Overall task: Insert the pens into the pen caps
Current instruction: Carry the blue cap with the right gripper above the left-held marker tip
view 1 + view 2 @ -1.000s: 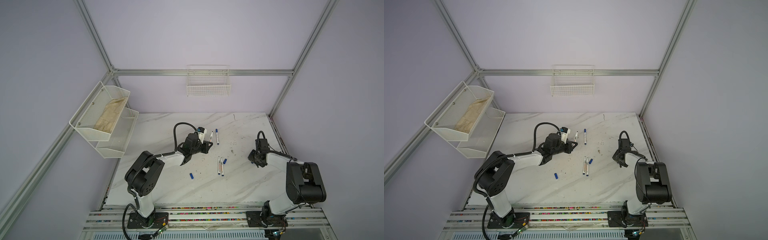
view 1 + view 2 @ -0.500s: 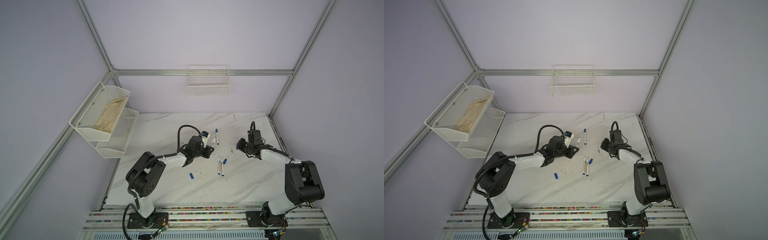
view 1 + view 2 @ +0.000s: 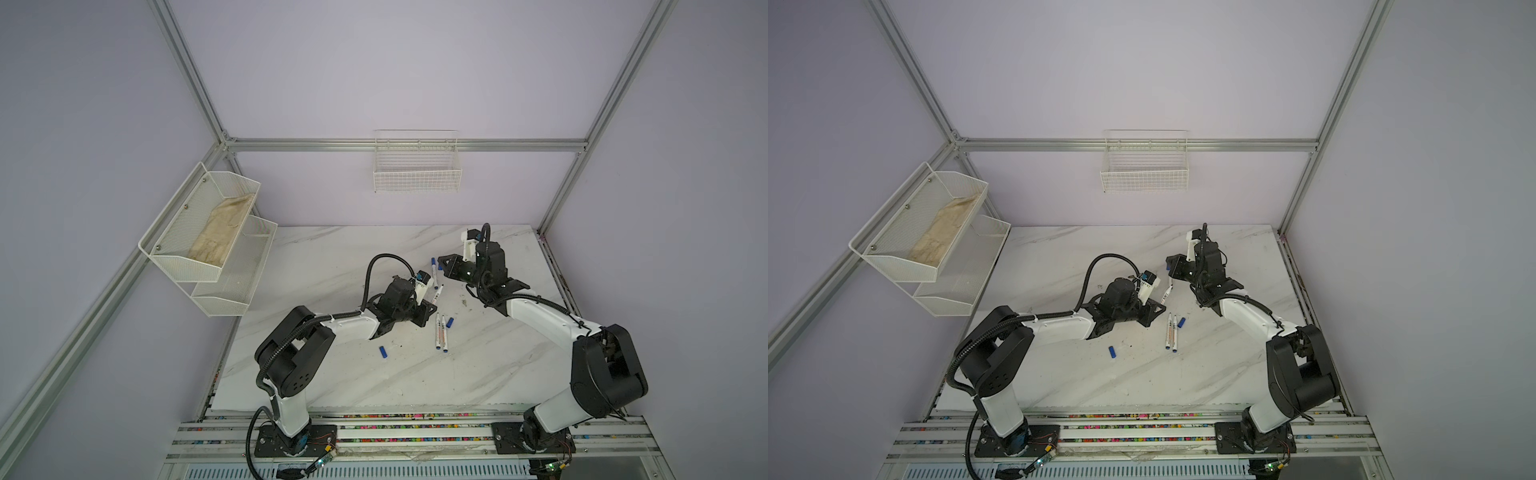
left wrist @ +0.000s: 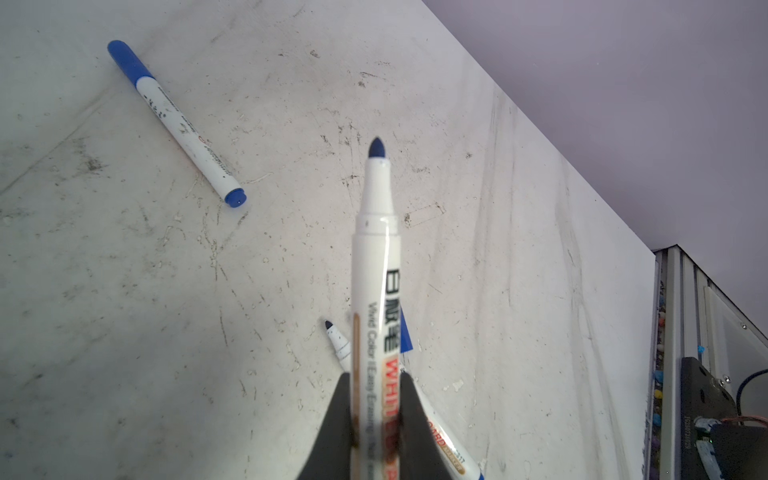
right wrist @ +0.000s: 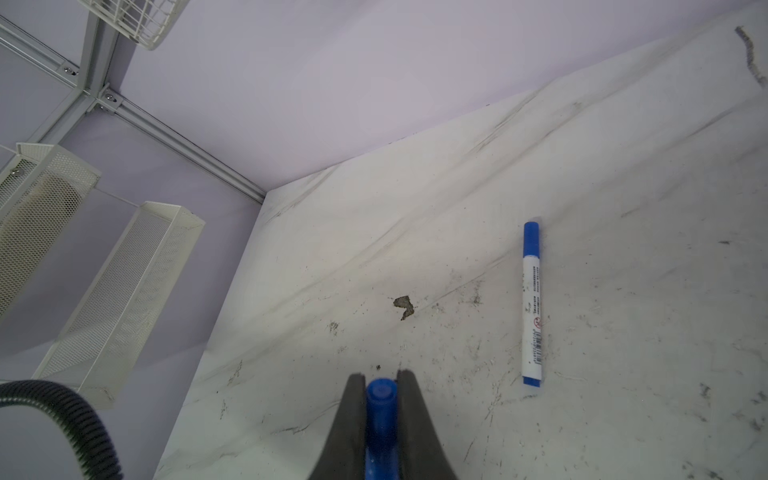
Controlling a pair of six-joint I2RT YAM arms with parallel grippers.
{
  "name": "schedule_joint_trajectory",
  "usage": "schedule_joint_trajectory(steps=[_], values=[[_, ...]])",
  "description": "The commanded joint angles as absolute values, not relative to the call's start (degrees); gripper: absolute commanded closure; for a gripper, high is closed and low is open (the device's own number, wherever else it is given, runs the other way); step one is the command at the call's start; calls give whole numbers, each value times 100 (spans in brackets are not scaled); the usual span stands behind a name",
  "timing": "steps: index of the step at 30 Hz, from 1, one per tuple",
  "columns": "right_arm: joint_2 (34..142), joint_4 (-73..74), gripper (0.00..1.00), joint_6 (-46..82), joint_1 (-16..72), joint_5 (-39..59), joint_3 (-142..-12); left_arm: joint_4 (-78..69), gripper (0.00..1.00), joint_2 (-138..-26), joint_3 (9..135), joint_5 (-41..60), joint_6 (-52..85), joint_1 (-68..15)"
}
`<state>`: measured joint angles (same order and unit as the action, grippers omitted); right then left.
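Left wrist view: the left gripper (image 4: 376, 384) clamps an uncapped pen (image 4: 376, 249), tip pointing outward above the table (image 4: 166, 291). The right gripper (image 5: 380, 380) pinches a cap (image 5: 380, 399). In both top views, two pens (image 3: 437, 332) lie side by side mid-table, with a loose cap (image 3: 383, 352) nearby.

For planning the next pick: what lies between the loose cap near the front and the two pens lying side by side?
Nothing. In both top views the table between the loose cap and the two pens is bare.
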<state>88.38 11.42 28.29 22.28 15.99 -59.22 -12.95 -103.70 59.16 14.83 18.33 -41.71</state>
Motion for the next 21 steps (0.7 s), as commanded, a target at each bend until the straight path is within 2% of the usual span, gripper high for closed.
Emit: schedule_joint_trajectory(steps=[1,6,21], values=[[8702,1248,100,2651,2253,1407,-5789,-1872,100,-10029,6088,1398,1764,-4176],[8718,1248,100,2550,2255,1506,-5741,-2291,100,-9910,5897,1321,1868,-4183],[8527,1417,100,2544,2258,1571,-5708,-2164,100,-10022,5923,1285,1894,-4174]])
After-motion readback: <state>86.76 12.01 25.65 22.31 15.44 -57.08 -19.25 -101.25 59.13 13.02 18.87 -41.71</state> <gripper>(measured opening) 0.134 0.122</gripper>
